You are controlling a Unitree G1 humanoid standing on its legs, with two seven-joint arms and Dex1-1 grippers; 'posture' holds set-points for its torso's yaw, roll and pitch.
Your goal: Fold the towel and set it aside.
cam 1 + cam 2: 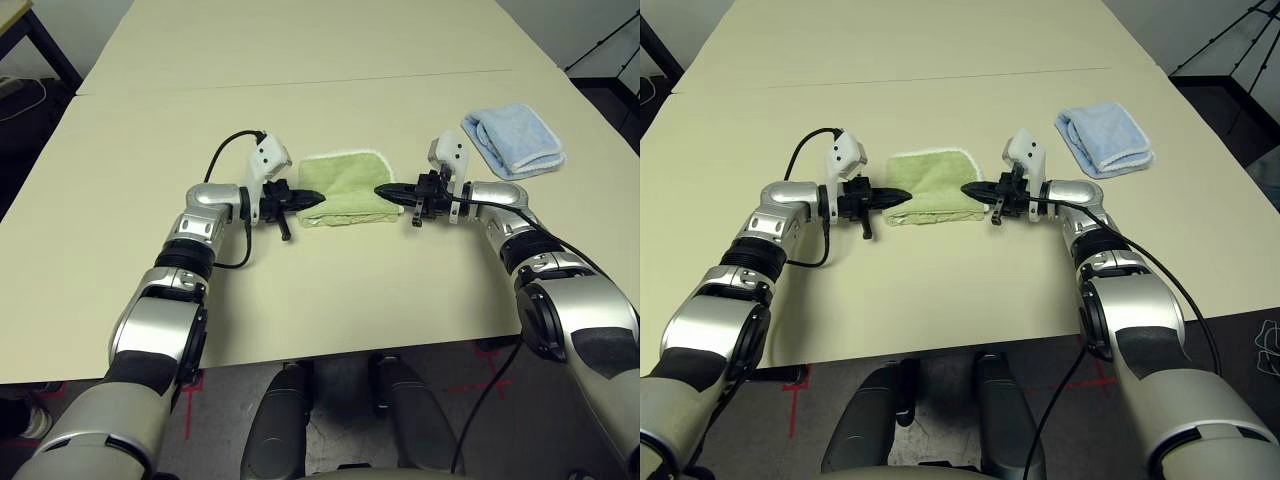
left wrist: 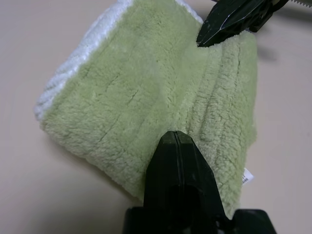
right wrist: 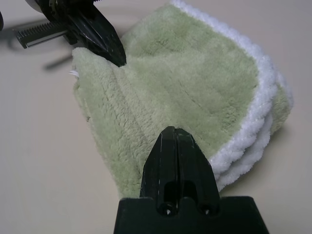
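The small light green terry cloth towel with white stitched edging point(image 1: 350, 182) lies folded in layers on the cream-coloured table with a smooth top point(image 1: 300, 290), between the two grippers and in front of the robot. The left gripper with two black pointed fingers point(image 2: 178, 134) is closed, its fingertips together, and reaches over the towel's left side. The right gripper with two black pointed fingers point(image 3: 176, 129) is closed as well, its fingertips together over the towel's right side. The two face each other across the cloth, well apart, with the middle of the towel between their tips. In the wrist views both sets of tips meet the towel's upper surface, where the pile dips around them; no cloth can be made out between the fingers of either one.

The towel's edge nearest the robot is a thick, layered fold, and the tips lie just beyond it. The white edging runs along the far side and rounds the far right corner, where more than one layer shows. A small white fabric tag point(image 2: 247, 176) pokes out from under the towel beside the thick fold. Beyond the right gripper, apart from the green towel, a folded light blue cloth towel with a pale edge point(image 1: 514, 140) rests on the table.
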